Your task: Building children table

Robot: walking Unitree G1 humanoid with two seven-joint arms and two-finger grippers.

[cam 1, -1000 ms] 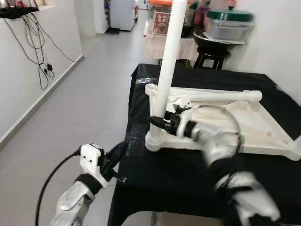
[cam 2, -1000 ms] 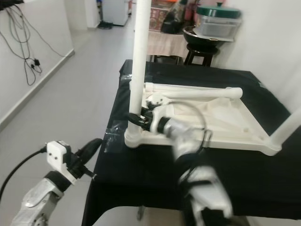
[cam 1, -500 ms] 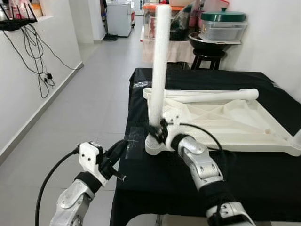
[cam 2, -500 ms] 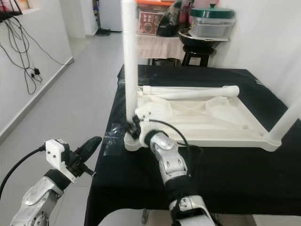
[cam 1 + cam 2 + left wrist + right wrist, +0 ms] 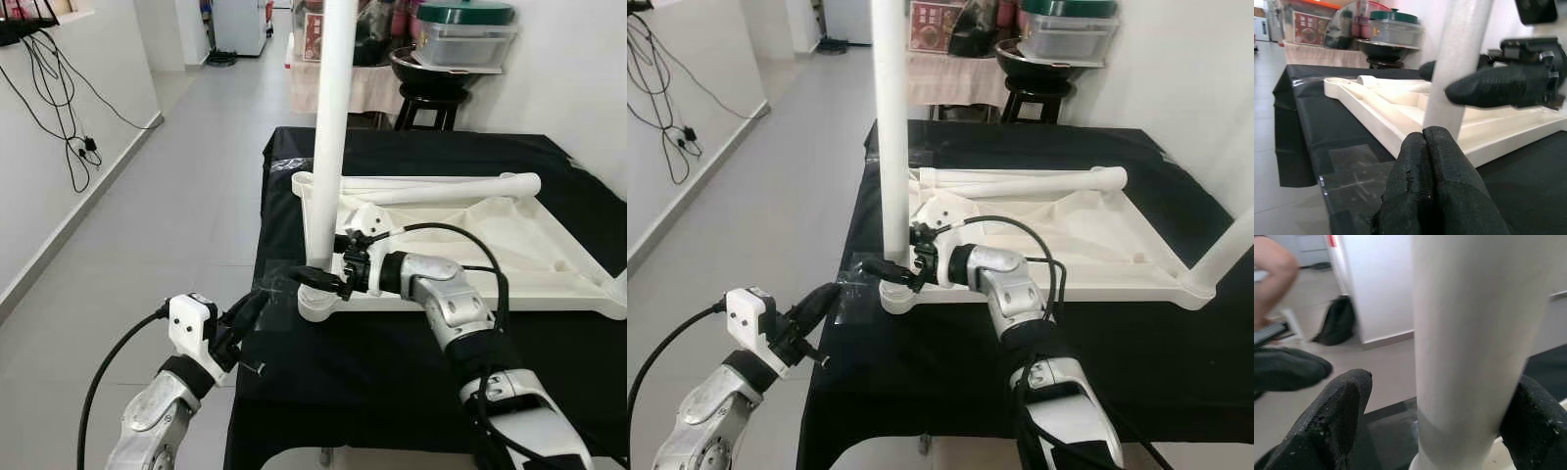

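The right gripper [image 5: 315,278], now in mid-frame, is straddling the upright leg [image 5: 329,147] loosely, fingers spread; the leg is standing socketed in the tabletop [image 5: 509,240]. The left gripper [image 5: 247,311], pressed together, is idling lower left.

Black-draped table [image 5: 411,362] by the grey tiled floor [image 5: 167,196], carrying an upside-down white children's tabletop [image 5: 490,245] with one white leg [image 5: 331,127] upright in its near-left corner socket and another white leg [image 5: 446,188] lying flat across its far edge, clear tape patch [image 5: 854,294] on the cloth's near-left part
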